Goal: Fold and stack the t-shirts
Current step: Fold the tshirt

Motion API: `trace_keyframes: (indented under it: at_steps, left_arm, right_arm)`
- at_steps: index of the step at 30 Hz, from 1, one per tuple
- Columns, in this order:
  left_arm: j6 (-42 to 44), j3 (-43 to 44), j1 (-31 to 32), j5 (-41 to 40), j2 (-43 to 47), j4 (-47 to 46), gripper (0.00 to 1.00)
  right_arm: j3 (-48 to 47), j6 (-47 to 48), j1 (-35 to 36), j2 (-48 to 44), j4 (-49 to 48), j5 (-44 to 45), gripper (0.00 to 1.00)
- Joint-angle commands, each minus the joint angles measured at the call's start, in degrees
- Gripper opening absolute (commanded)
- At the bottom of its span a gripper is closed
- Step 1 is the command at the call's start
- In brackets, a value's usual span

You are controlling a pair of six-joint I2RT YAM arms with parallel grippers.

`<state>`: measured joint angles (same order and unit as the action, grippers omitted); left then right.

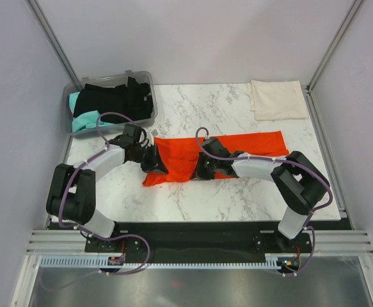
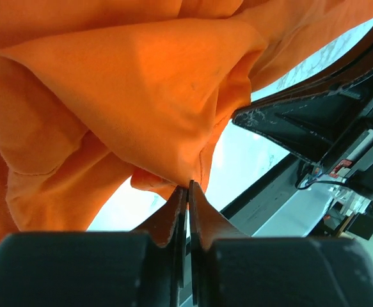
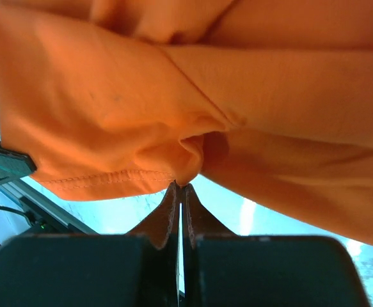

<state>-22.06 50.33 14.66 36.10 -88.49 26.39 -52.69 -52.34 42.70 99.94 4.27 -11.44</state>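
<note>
The orange-red t-shirt [image 1: 237, 148] lies in the middle of the marble table [image 1: 199, 102] as a long, narrow band. Its long axis runs left to right across the table, and the right end sits a little farther from the arm bases than the left end. The right half is flat and smooth. The left half is bunched and lifted where the two arms meet it.

The left gripper [image 1: 153, 161] is at the band's left end. In its wrist view the left gripper [image 2: 187, 188] has its fingers pressed together, with a fold of the orange-red t-shirt [image 2: 128, 96] pinched at the tips. The cloth billows up above them in a loose hollow.

The right gripper [image 1: 203, 170] is at the near edge of the band, about midway along it. In its wrist view the right gripper [image 3: 179, 188] is also clenched, nipping a small pucker of the orange-red t-shirt [image 3: 269, 96] just beside a stitched hem. How much cloth sits between the tips is hard to judge from so close, but both pairs of fingers appear to be gripping fabric.

A cream-white t-shirt [image 1: 277, 99] lies folded flat in the far right corner of the table, well apart from the orange-red one. A clear plastic bin [image 1: 67, 102] stands at the far left corner. It holds crumpled black t-shirts [image 1: 119, 96] and a teal t-shirt [image 1: 81, 120] that shows along its left and near side.
</note>
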Motion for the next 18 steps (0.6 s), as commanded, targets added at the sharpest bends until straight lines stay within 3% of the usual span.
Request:
trace_keyframes:
  at_steps: [1, 18]
  left_arm:
    - [-2.4, 3.5, 0.3, -0.2, 1.7, -1.3, 0.05]
    - [-5.4, 16.3, -0.6, -4.8, -5.8, -1.2, 0.02]
  right_arm:
    - [-4.0, 2.4, -2.0, -3.5, 2.8, 2.4, 0.0]
    - [-13.6, 5.2, -8.6, 2.8, 5.0, -5.3, 0.0]
